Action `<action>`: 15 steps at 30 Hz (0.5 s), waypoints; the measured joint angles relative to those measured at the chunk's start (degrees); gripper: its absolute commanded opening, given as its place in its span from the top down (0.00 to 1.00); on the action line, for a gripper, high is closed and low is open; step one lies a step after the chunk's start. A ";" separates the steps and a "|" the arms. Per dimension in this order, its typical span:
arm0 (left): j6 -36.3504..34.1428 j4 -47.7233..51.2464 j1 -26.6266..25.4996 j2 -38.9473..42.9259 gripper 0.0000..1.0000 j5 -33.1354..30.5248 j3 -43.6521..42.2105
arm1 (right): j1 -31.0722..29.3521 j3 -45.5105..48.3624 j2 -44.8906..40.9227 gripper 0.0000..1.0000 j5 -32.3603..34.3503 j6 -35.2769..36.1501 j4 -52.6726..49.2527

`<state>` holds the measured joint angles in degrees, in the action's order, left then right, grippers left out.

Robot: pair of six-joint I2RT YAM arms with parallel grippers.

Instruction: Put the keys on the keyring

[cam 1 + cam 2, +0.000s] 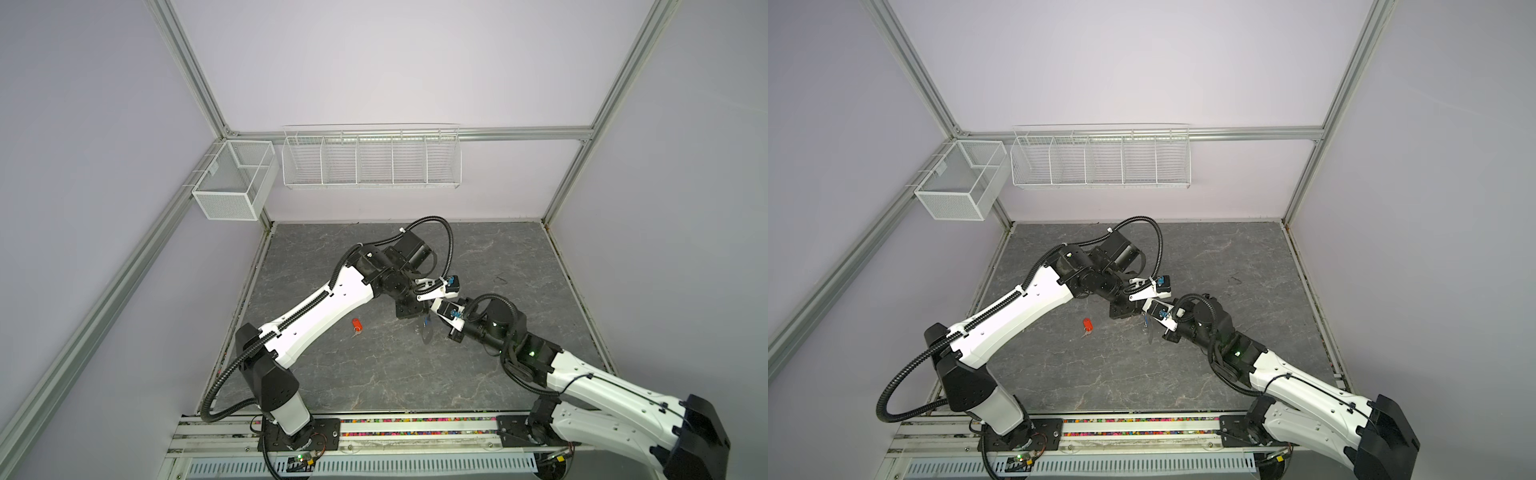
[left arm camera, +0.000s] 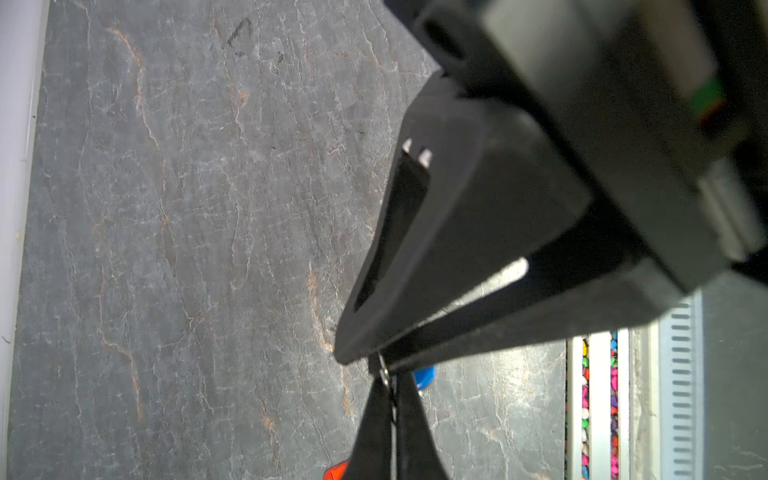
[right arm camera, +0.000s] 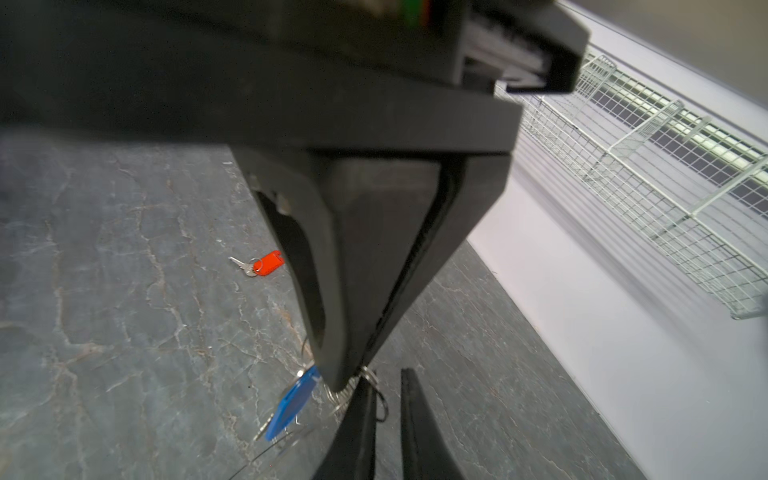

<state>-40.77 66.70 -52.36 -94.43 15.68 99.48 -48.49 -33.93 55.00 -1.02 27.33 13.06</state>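
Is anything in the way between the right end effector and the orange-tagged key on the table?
The left gripper lies between them: it separates the orange-tagged key from the right end effector. The blue-tagged key sits right at its tip, on that side.

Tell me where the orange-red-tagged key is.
In both top views the orange-red-tagged key lies on the grey tabletop, left of centre, beside the left arm's white forearm and left of the blue-tagged key.
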 measured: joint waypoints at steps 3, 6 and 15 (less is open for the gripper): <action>-1.09 -0.31 0.00 1.36 1.00 0.61 -0.98 | 0.57 0.00 -0.72 0.80 -2.95 -0.22 -0.22; -2.23 -0.31 0.00 2.01 1.00 1.11 -1.29 | 0.92 0.00 -1.18 0.82 -4.83 -0.39 -0.39; -3.45 -0.35 0.02 2.73 1.00 1.95 -2.14 | 1.20 -0.02 -1.20 0.88 -7.63 -1.27 -0.96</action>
<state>-44.23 66.35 -52.34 -91.70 17.63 97.34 -47.29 -33.95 53.80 -8.64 26.06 12.10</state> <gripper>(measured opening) 0.047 0.130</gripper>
